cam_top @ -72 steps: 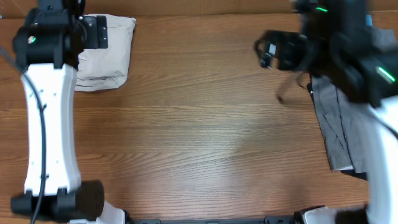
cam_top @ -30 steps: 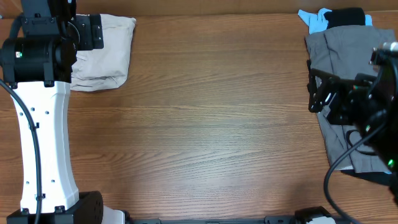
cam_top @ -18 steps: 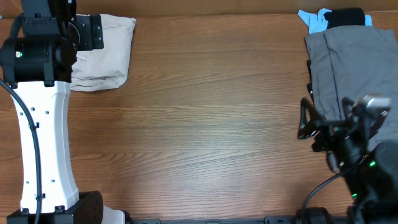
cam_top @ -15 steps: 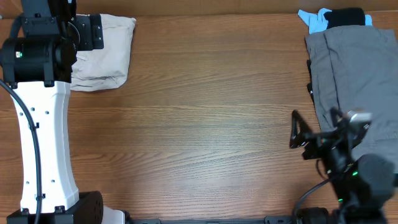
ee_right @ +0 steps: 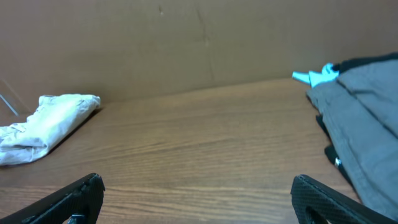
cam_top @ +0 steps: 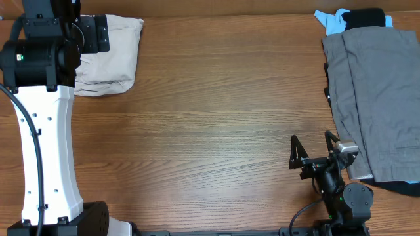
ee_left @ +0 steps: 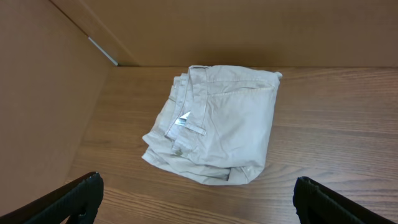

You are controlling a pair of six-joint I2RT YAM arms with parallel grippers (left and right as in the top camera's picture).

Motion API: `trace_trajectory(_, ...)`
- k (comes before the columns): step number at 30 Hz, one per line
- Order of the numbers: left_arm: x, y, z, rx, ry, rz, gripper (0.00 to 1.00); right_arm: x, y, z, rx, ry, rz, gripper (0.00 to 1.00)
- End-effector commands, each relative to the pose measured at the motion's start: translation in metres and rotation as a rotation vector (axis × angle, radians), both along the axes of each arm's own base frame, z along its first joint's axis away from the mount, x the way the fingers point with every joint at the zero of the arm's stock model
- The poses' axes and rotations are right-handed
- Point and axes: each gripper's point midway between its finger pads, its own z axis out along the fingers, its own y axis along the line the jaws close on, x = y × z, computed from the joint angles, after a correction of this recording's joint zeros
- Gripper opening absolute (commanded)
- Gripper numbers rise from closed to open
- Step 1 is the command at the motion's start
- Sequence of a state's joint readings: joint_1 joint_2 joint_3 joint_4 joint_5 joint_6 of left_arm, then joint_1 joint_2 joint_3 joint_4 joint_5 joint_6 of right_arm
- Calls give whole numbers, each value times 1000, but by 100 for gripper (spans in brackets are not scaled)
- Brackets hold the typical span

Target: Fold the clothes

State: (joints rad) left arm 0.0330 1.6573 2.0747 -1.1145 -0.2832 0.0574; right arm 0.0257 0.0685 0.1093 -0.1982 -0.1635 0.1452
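Hovering over the far left corner of the brown wood-grain table [cam_top: 223,118], the left gripper [ee_left: 196,182] had its two black fingers spread wide and carried nothing; both tips sat at the lower corners of the left wrist view with bare space between them.

Task item: the light beige wrinkled cotton garment [ee_left: 214,127] lay directly below that gripper, not touched by it; it was gathered into a compact, roughly rectangular bundle with layered edges at its left side; the waistband faced up, with a small white label tag [ee_left: 182,121] showing on it. It sat close to the plain brown back wall [ee_left: 249,31]; judged placed there to keep the middle of the table free.

The right gripper [cam_top: 310,145] sat low at the near edge, fingers likewise parted and empty; it pointed across the table, so the beige bundle appeared far off at the left of the right wrist view. It was near the lower left corner of the flat grey garment [cam_top: 377,98], apart from it.

A light-blue piece [cam_top: 328,19] and a black piece [cam_top: 364,16] lay at the grey garment's far end.

Judgement: the fold on the beige item looked finished, though loose and uneven; the open, raised left fingers fit a release rather than a grasp.
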Motion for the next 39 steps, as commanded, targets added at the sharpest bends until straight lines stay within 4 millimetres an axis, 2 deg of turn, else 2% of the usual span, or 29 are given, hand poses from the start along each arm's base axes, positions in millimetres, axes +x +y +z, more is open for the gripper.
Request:
trace_trajectory(1, 2, -1, 1, -11, -8, 4, 100, 1, -5, -12, 33, 6, -27, 100)
trace_trajectory(7, 2, -1, 1, -12, -9, 4, 100, 2, -10, -13, 28, 0, -61, 100)
trace_trajectory(12, 2, -1, 1, -11, -8, 4, 100, 1, -10, -8, 30, -23, -60, 100)
trace_trajectory(39, 2, -1, 1, -11, -8, 4, 100, 1, -11, -8, 30, -20, -65, 100)
